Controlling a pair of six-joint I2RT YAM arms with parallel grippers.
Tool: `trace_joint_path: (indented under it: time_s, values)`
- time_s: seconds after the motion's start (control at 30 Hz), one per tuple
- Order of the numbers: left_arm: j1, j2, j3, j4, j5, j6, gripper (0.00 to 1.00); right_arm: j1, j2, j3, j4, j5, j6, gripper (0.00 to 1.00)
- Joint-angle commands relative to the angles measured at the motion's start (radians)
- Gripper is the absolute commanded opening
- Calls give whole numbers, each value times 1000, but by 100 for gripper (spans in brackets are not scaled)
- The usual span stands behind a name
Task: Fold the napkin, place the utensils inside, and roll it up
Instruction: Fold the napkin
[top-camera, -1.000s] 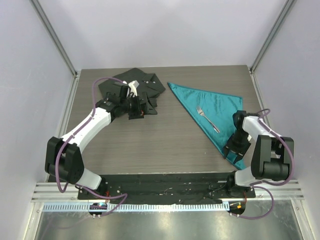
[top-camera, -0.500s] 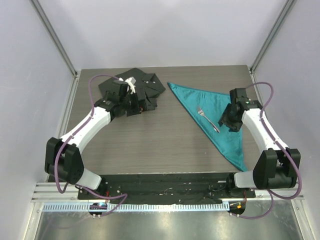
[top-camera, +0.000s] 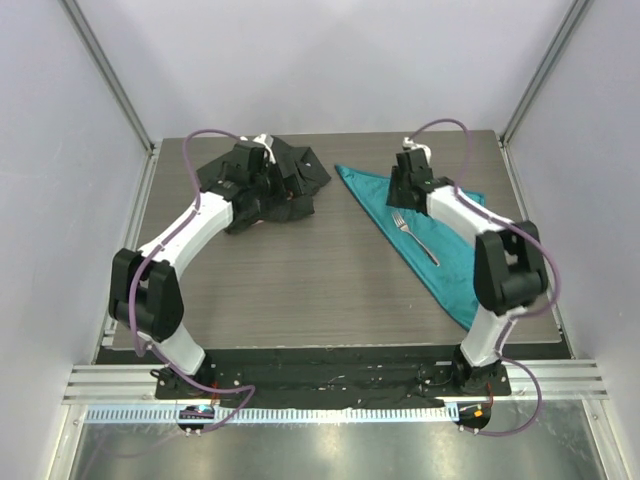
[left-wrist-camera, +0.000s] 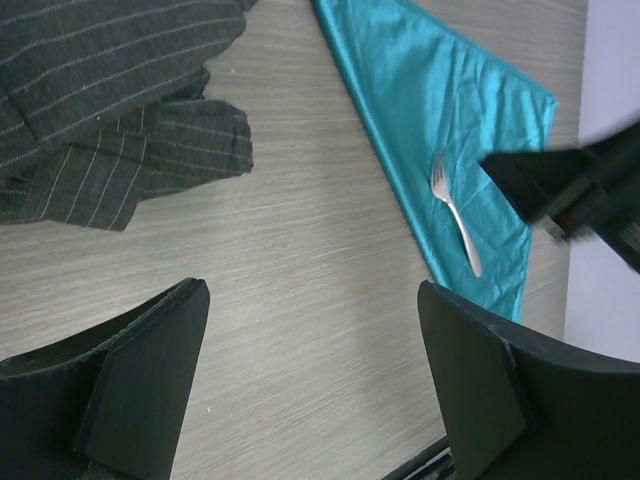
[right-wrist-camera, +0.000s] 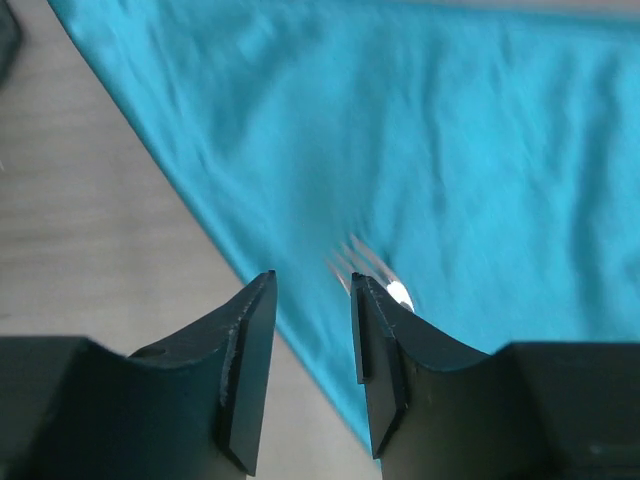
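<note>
left gripper (left-wrist-camera: 312, 300) wide, empty, over table (left-wrist-camera: 300, 230) | right gripper (right-wrist-camera: 312, 285) narrow gap, empty, above napkin (right-wrist-camera: 480, 130) at fork (right-wrist-camera: 368, 272) tines

A shiny teal napkin (top-camera: 447, 272), folded into a flat triangle, lies on the right half of the tabletop (top-camera: 300, 285), with a small silver fork (top-camera: 415, 238) resting diagonally on it, tines pointing toward the far edge.

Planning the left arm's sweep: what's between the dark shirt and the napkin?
Nothing. The left wrist view shows only bare table between the dark shirt and the napkin; the fork lies on the napkin itself.
</note>
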Motion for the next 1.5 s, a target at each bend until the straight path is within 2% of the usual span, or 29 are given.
trace_joint_path:
  time_s: [0.0, 0.27, 0.57, 1.13, 1.47]
  values:
    - [33, -12, 37, -19, -6, 16, 91, 36, 161, 205, 139, 37, -117, 43]
    - [95, -18, 21, -24, 41, 5, 91, 98, 451, 521, 139, -17, -187, 43]
    - [138, -28, -2, -25, 69, 8, 91, 131, 640, 773, 39, -57, -233, 38]
    - [178, -18, -19, -17, 115, 13, 91, 162, 784, 936, -91, -1, -269, 33]
    - [199, -28, -25, -17, 137, 17, 91, 188, 831, 963, -142, 72, -329, 27]
